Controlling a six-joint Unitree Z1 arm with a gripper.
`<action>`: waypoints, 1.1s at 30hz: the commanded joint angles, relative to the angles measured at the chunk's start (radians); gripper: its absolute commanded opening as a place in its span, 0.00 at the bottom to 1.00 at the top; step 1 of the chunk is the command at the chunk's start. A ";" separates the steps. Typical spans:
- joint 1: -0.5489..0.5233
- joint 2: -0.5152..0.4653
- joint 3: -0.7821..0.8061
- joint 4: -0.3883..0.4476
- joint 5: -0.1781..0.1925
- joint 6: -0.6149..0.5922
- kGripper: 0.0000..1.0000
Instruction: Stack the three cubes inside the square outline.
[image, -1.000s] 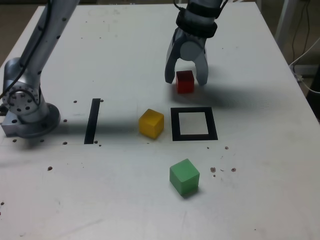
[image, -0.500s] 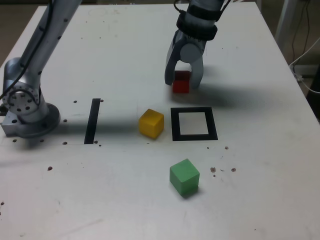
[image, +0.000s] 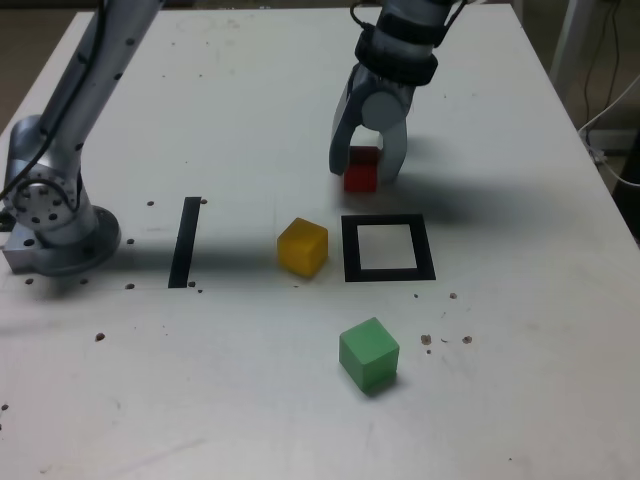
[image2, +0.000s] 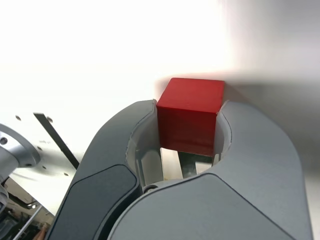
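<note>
Shifted red cube (image2: 189, 112), seemingly within hand (image2: 189, 127)

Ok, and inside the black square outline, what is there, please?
Inside the square outline only its white centre shows, with no cube on it. Nothing covers that centre in the exterior view.

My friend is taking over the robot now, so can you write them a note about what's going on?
End effector: closed on the red cube.
Yellow cube: on the table, just left of the square outline in the exterior view.
Green cube: nearer the camera than the outline.
Done: red gripped.
Left: stack all three inside the outline.
</note>
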 joint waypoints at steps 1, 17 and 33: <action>-0.031 -0.035 0.016 0.002 -0.008 -0.025 0.18; -0.277 -0.085 0.055 -0.049 -0.103 -0.226 0.18; -0.284 -0.019 0.040 -0.073 -0.113 -0.236 0.37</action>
